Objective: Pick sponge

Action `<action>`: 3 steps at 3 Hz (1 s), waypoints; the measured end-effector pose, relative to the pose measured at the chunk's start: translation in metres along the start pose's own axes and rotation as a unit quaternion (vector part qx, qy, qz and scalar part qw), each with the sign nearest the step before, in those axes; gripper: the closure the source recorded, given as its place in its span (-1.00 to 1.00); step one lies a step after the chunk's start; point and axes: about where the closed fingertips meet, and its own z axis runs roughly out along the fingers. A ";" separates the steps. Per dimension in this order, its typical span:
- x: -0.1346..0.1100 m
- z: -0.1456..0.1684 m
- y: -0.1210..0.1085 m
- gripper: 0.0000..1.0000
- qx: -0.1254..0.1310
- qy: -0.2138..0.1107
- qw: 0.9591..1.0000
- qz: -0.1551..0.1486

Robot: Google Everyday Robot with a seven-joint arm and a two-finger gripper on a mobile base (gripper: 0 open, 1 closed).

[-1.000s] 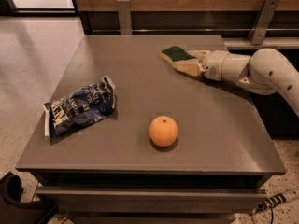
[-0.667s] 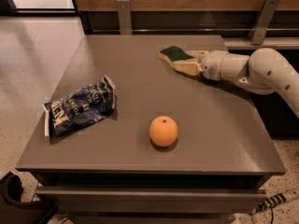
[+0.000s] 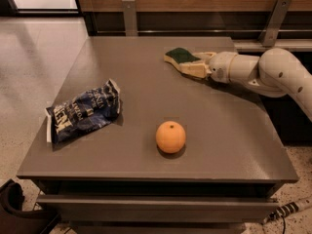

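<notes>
The sponge [image 3: 179, 54], dark green on top with a pale yellow edge, lies flat at the far right of the grey table [image 3: 146, 96]. My gripper [image 3: 193, 63] is low over the table at the sponge's right end and reaches it from the right, right up against it. The white arm [image 3: 273, 72] stretches in from the right edge of the view. The gripper's pale parts blend with the sponge's yellow edge, so I cannot make out the grip.
An orange [image 3: 170, 136] sits near the table's front middle. A crumpled dark blue snack bag [image 3: 84, 111] lies at the left. A wooden wall with metal brackets [image 3: 129, 14] runs behind the table. A drawer front [image 3: 156, 206] is below the tabletop.
</notes>
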 end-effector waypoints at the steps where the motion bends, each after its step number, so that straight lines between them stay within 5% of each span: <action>1: -0.020 -0.023 0.000 1.00 0.018 0.012 1.000 -0.017; 3: -0.061 -0.060 0.004 1.00 0.037 0.026 0.997 -0.058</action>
